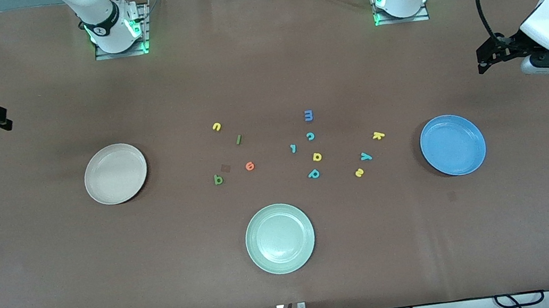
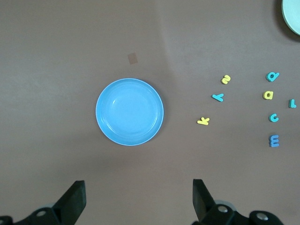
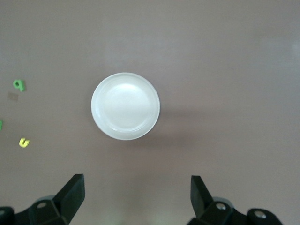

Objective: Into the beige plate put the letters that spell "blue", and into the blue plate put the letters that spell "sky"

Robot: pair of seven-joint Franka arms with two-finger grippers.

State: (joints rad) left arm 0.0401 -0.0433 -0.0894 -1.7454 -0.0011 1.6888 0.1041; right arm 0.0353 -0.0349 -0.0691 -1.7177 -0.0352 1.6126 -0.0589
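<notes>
The beige plate [image 1: 115,173] lies empty toward the right arm's end, the blue plate [image 1: 452,144] empty toward the left arm's end. Between them on the table lie yellow "u" [image 1: 217,126], dark green "l" [image 1: 238,139], green "b" [image 1: 218,179], orange "e" [image 1: 250,166], yellow "k" [image 1: 378,135], teal "y" [image 1: 365,156] and yellow "s" [image 1: 359,172]. My left gripper [image 1: 482,60] hangs open and empty high beside the blue plate [image 2: 130,111]. My right gripper [image 1: 6,119] hangs open and empty high beside the beige plate [image 3: 125,106].
A pale green plate [image 1: 280,238] sits nearest the front camera. Among the letters also lie a blue "m" [image 1: 308,115], teal "c" [image 1: 310,136], yellow "a" [image 1: 317,156], teal "p" [image 1: 314,173] and a small teal piece [image 1: 293,148].
</notes>
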